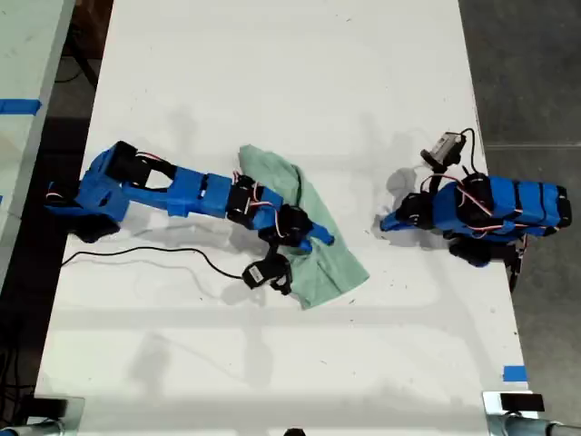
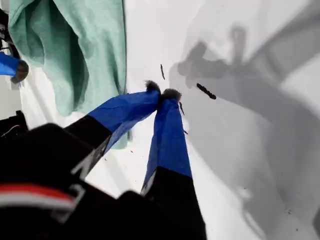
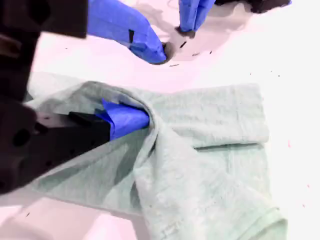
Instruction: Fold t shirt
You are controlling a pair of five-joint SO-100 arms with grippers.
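The pale mint-green t shirt point(image 1: 340, 266) lies crumpled on the white table point(image 1: 272, 73), near the middle of the exterior view. My second gripper point(image 1: 322, 238) reaches over it from the exterior view's left. It stands open point(image 3: 154, 86): one blue finger point(image 3: 125, 120) is tucked into a raised fold of the t shirt point(image 3: 210, 150), the other hangs free above the table. My first gripper point(image 1: 383, 223) comes from the exterior view's right. It is shut point(image 2: 162, 94) on nothing, tips low over the table, a short way from the t shirt point(image 2: 85, 45).
A black cable point(image 1: 163, 250) trails over the table beside the second arm. Blue tape point(image 1: 513, 372) marks the table's edge at the exterior view's lower right. Dark floor lies past that edge, and another pale surface point(image 1: 23, 54) stands at the exterior view's left.
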